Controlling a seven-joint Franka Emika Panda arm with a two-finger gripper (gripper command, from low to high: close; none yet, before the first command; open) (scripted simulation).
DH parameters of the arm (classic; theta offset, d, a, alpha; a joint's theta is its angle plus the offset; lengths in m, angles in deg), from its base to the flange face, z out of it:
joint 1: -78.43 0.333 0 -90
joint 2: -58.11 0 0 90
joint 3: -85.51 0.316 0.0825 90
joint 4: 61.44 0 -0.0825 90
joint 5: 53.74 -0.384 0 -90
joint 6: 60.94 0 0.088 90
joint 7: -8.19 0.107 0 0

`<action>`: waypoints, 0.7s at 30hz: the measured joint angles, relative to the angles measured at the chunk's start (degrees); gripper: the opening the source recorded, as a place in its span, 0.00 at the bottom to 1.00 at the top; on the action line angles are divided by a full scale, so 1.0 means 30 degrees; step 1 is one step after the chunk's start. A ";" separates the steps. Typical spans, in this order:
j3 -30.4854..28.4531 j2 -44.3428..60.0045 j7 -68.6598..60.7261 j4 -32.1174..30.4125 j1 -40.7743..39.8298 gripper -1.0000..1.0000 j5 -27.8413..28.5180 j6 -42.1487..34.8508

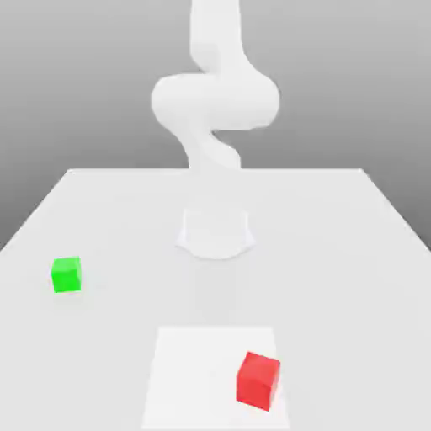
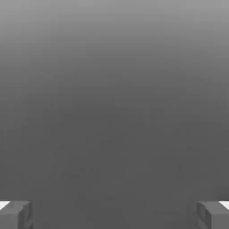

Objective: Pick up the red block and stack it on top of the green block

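Resting flat on the white table (image 1: pixel 353 236), the red block (image 1: pixel 258 380) is found near the front edge in the exterior view, at about five o'clock from the round base (image 1: pixel 215 233) of the arm. It lies on the corner of a slightly brighter square patch (image 1: pixel 189 370) of the table surface, and it is turned a little, so that one vertical edge is seen between two of its faces. The green block (image 1: pixel 66 275) is seen at about eight o'clock from the same base, toward the exterior view's left, also flat on the table. The two blocks are well apart and nothing touches either of them. The white arm (image 1: pixel 215 97) is raised above its base and is bent at the top of the picture (its hand is not seen in this view). In the hand view, the gripper (image 2: pixel 114 214) is shown with its two grey fingertips (image 2: pixel 15 214) spread widely, one at each side, and nothing is held between them. Only a plain grey background is seen past the fingertips, and no block appears there.
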 joint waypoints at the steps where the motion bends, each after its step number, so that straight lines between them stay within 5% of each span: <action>1: 0.0286 0.0753 0.0498 -0.0223 -0.0191 0.50 0.0116 0.0332; 21: 0.3188 1.4609 0.9302 -0.4348 -0.1283 0.50 0.1695 0.6483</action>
